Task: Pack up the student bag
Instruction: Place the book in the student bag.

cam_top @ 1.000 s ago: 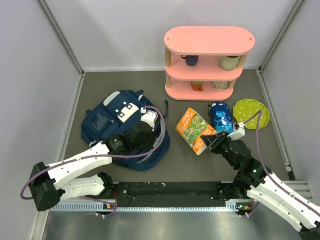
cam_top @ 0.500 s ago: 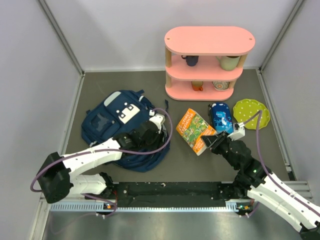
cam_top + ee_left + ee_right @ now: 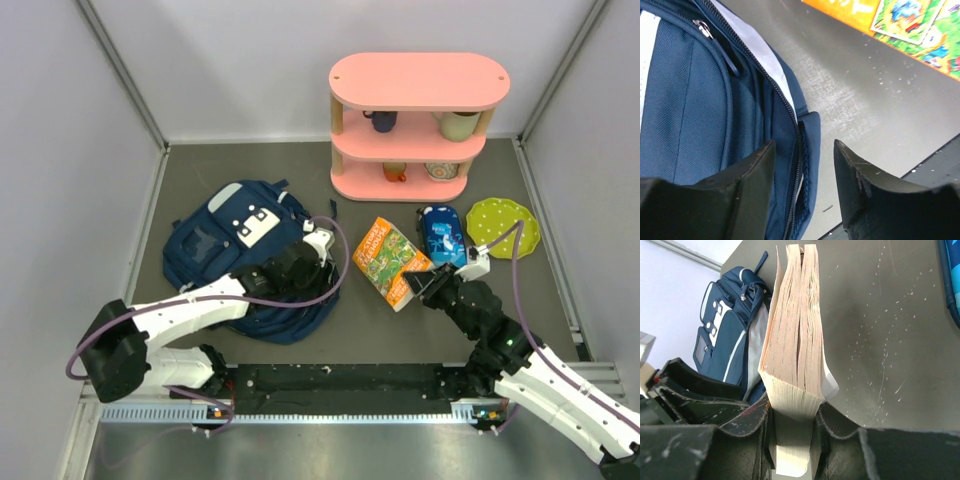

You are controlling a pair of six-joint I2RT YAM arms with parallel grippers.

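Over the last second the left gripper (image 3: 804, 150) had opened and slid from the top of the bag (image 3: 225, 250) to its right-hand edge. Its jaws now stood apart over the zip (image 3: 785, 107) with nothing between them. The bag lay on the left half of the table (image 3: 400, 330), and the right gripper (image 3: 418, 283) stayed clamped on the near end of the book (image 3: 388, 258) at mid-table. The bag's mouth was probably unheld, so the left gripper likely needed a fresh hold before the book could go in.
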